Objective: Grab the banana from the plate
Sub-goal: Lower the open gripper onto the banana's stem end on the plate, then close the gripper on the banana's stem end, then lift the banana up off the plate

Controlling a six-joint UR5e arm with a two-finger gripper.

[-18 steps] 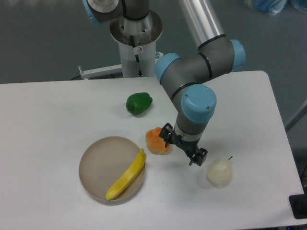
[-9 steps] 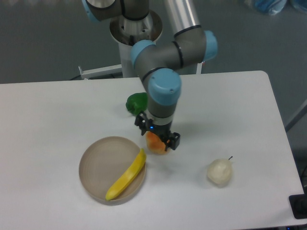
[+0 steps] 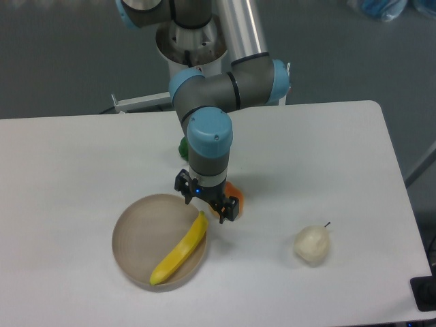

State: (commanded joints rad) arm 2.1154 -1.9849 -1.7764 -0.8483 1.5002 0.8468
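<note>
The yellow banana [image 3: 179, 251] lies slantwise along the right side of the beige plate [image 3: 139, 235], its upper tip near the rim. My gripper [image 3: 207, 198] hangs above the plate's upper right rim, just over the banana's upper tip. Its two black fingers stand apart, open and empty. The arm's wrist covers most of the orange fruit behind it.
An orange pumpkin-like fruit [image 3: 234, 191] sits right of the gripper, mostly hidden. A green pepper [image 3: 183, 146] peeks out behind the arm. A pale onion-like toy [image 3: 312, 245] lies at the right front. The robot base [image 3: 194, 48] stands at the table's back edge.
The arm has swung left across the table, from near the pale toy, past the orange fruit, to above the plate's right rim. The banana and plate have not moved.
</note>
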